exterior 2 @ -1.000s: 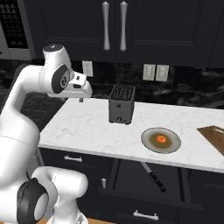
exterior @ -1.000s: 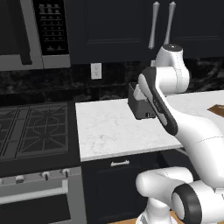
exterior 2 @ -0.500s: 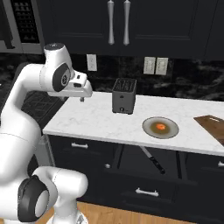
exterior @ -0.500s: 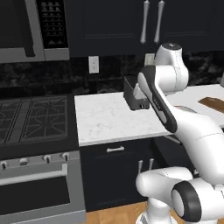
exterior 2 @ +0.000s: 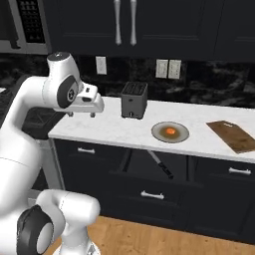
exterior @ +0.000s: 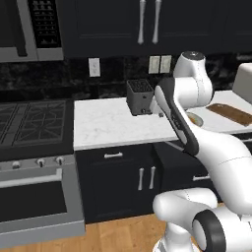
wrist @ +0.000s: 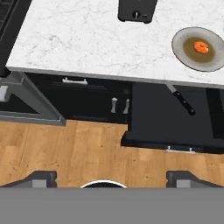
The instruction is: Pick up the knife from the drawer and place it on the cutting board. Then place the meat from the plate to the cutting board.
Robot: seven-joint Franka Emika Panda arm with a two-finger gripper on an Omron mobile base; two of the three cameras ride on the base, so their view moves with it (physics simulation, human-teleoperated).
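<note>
Gripper up high over the floor in front of the counter, jaws spread wide, nothing between them; in the hand view the two finger tips sit far apart at the bottom w/ bare wood floor beyond. Drawer pulled out below the counter, under the plate. Knife lying flat inside it, toward the back, blade tucked under the counter edge, dark handle pointing out to the front; hand view has it near the drawer's right side, diagonal. Plate on the counter just right of the toaster, meat sitting at its centre, orange-red lump. Cutting board further right on the counter, near the edge, apart from the plate, nothing on it. Left base view: toaster behind the arm, board at far right, plate mostly hidden by the arm. Stove left of the counter.
</note>
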